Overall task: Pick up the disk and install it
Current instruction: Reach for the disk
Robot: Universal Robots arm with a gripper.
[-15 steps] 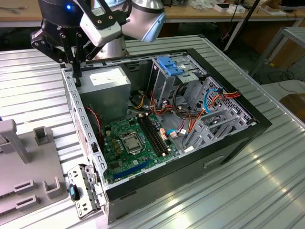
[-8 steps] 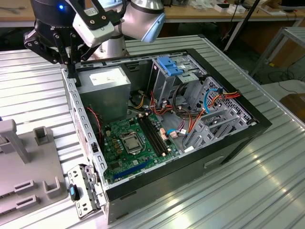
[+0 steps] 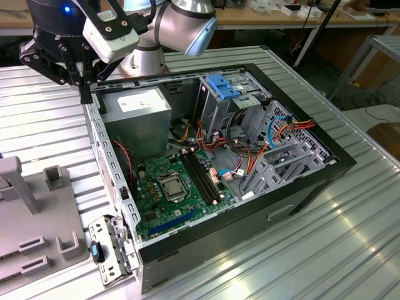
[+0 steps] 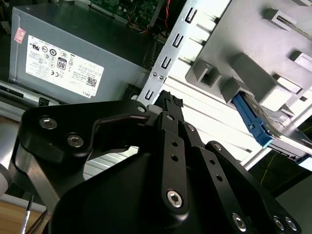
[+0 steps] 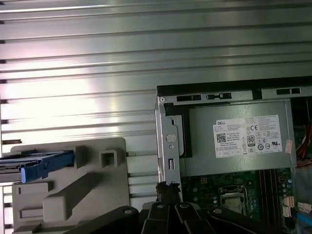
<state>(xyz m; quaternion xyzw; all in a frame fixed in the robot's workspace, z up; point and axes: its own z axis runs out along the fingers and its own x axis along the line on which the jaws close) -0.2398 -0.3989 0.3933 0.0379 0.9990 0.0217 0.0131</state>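
One arm (image 3: 181,25) reaches in from the exterior view's upper left, its wrist bent so the pincer (image 3: 83,94) points down at the case (image 3: 337,159) rim, right by the corner where the power supply (image 3: 137,115) sits. Its fingers look pressed together, with nothing between them. In both wrist views the disk (image 5: 36,165) (image 4: 273,134), blue rail showing, sits in the grey holder (image 5: 92,195) on the ribbed counter (image 5: 146,48) beside the case, apart from the pincer.

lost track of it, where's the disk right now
In both wrist views, the disk sits in the grey fixture beside the computer case.
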